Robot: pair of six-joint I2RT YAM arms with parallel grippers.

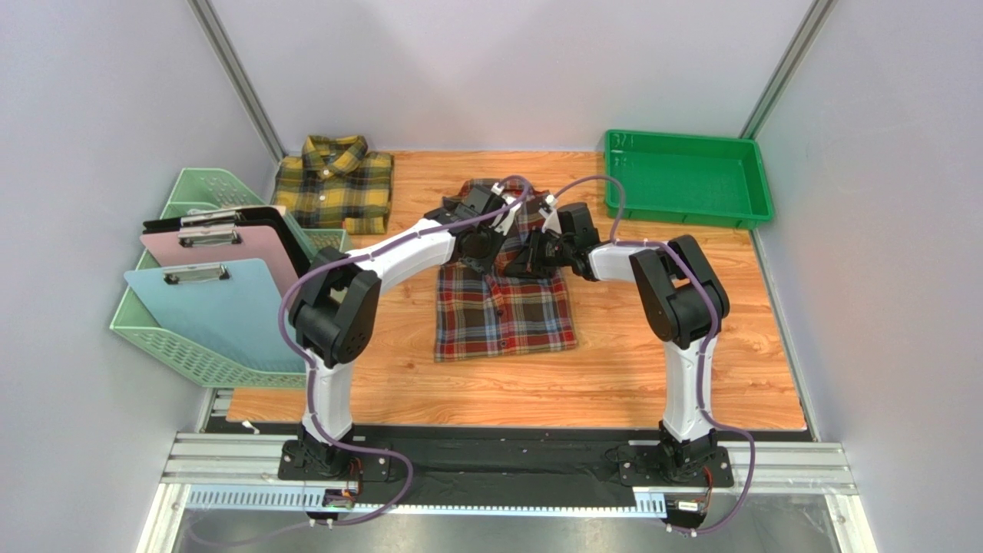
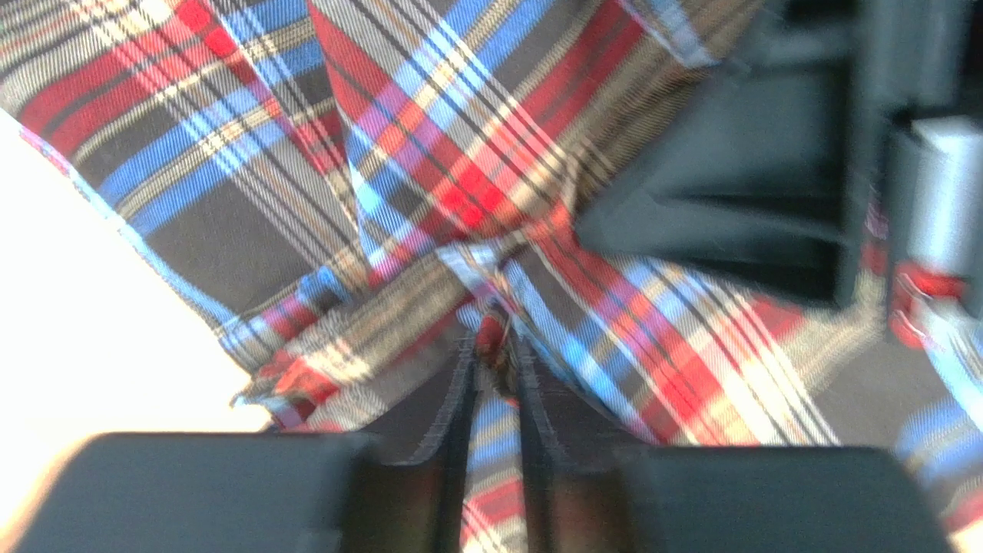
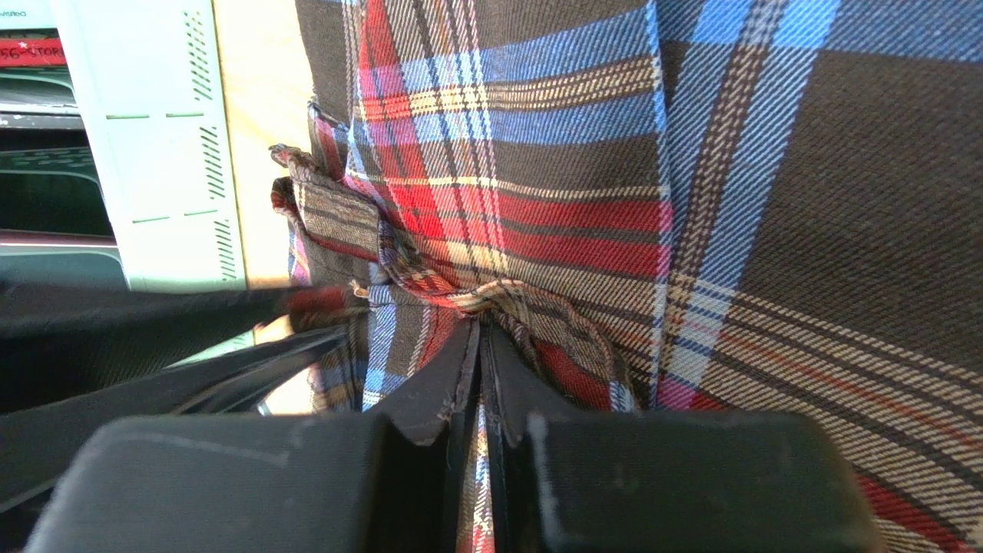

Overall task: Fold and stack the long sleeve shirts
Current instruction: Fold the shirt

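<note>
The red, brown and navy plaid shirt (image 1: 504, 309) lies mid-table, its far part lifted and bunched between both grippers. My left gripper (image 1: 498, 236) is shut on a pinch of this shirt; its wrist view shows the cloth (image 2: 462, 173) gathered into the closed jaws (image 2: 494, 346). My right gripper (image 1: 540, 248) is also shut on the red shirt's cloth (image 3: 554, 173), pinched at the jaws (image 3: 481, 334). The yellow and dark check shirt (image 1: 334, 182) lies folded at the far left of the table.
A green tray (image 1: 688, 175) stands at the far right. A light green basket (image 1: 196, 334) at the left holds pink (image 1: 225, 256), blue (image 1: 225, 313) and black clipboards. Bare wooden table (image 1: 646, 369) lies in front of the red shirt.
</note>
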